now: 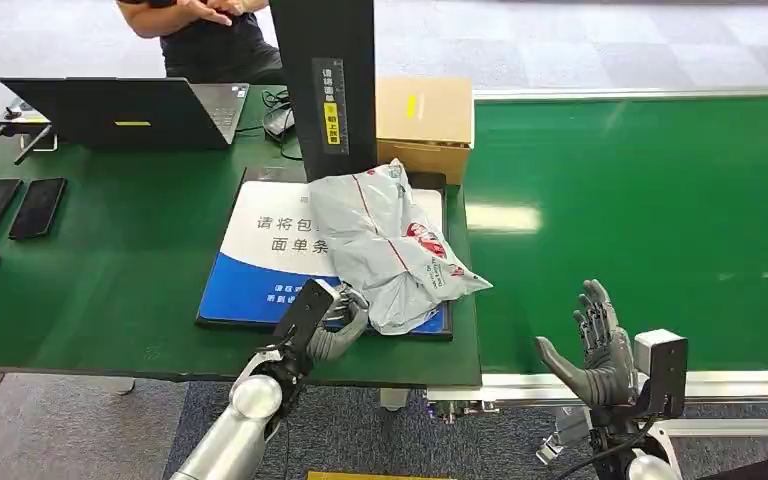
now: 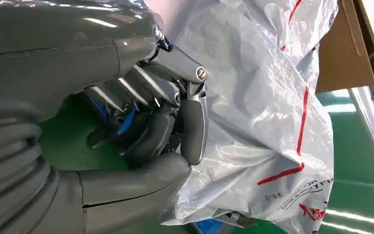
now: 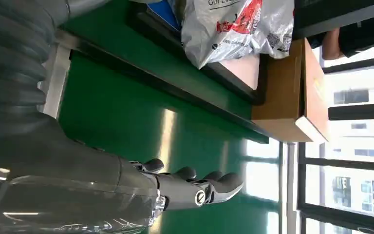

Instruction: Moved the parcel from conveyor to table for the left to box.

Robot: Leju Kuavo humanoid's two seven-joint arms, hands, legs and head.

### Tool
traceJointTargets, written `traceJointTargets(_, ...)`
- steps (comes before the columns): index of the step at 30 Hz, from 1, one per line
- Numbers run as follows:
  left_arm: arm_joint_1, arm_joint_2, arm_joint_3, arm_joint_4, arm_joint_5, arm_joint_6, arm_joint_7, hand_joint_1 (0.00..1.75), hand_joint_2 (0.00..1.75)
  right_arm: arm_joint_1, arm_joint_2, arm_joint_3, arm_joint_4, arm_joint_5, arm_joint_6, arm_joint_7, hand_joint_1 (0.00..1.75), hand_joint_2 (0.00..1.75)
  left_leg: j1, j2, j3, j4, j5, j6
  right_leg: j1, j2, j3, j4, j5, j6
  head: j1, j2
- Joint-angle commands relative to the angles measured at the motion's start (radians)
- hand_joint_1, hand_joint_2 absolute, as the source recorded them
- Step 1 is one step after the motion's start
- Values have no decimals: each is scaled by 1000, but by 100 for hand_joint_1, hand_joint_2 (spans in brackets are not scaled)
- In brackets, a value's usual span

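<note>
— On the green table [image 1: 110,290], what lies where?

— A grey plastic parcel [image 1: 385,245] with red stripes and a red logo lies crumpled across the right part of a flat blue-and-white board [image 1: 260,265] with a black rim. The parcel's lower corner hangs over the board's near right edge, beside the conveyor [image 1: 650,220].

— And the left hand?

— The left hand [image 1: 335,325] sits at the parcel's near edge. In the left wrist view its fingers [image 2: 195,122] curl in against the thumb, touching the plastic film [image 2: 253,112]. Whether any film is pinched between them, I cannot tell.

— The right hand?

— The right hand [image 1: 600,355] is raised over the near edge of the green belt, palm upright, fingers spread and holding nothing. The right wrist view shows its fingertips [image 3: 224,185] above the belt, well apart from the parcel.

— Anything else around?

— A brown cardboard box [image 1: 425,125] stands behind the board, beside a black upright column [image 1: 325,85]. A laptop [image 1: 125,112] and 2 dark phones [image 1: 15,207] lie on the left of the table, and a person [image 1: 205,35] in a dark top sits behind it.
</note>
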Motion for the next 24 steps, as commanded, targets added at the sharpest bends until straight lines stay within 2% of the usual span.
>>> traceJointTargets(1, -23, 25, -13, 48, -2, -4, 4, 175, 175, 0, 15, -33, 7, -3, 2, 3, 0, 175, 0, -1, 3, -2, 0, -1, 0, 1, 3, -2, 0, -1, 0, 0)
traceJointTargets(18, -31, 36, -7, 81, -1, 13, -20, 175, 175, -18, -6, -11, 64, -1, -3, -17, 0, 175, 1, -1, 5, -3, 0, -1, 0, 2, 4, -3, 0, -1, 0, 0)
traceJointTargets(19, 5, 53, -47, -47, -4, 142, -148, 0, 175, -21, -9, -13, 65, -10, -7, -22, 0, 175, 0, 0, 3, -2, 0, -1, 0, 2, 3, -2, 0, -1, 0, 0)
traceJointTargets(20, 25, 65, -70, -190, 52, 194, -228, 0, 175, -22, -17, -11, 62, -19, -7, -22, 0, 175, 0, 0, 5, -3, 0, -1, 0, 3, 4, -3, 1, -1, 0, 0)
traceJointTargets(22, 68, 49, -27, -336, 136, 122, -200, 0, 175, -29, -22, -3, 66, -26, -3, -20, 0, 175, 1, 1, -1, 1, -1, 0, 1, 2, -1, 0, 0, -1, 0, 0)
traceJointTargets(24, 75, 34, 17, -345, 282, 18, -180, 0, 175, -39, -22, 7, 78, -28, -2, -20, 0, 175, 1, 3, -1, 1, -1, -1, 1, 5, -2, 0, 0, -1, 0, 0)
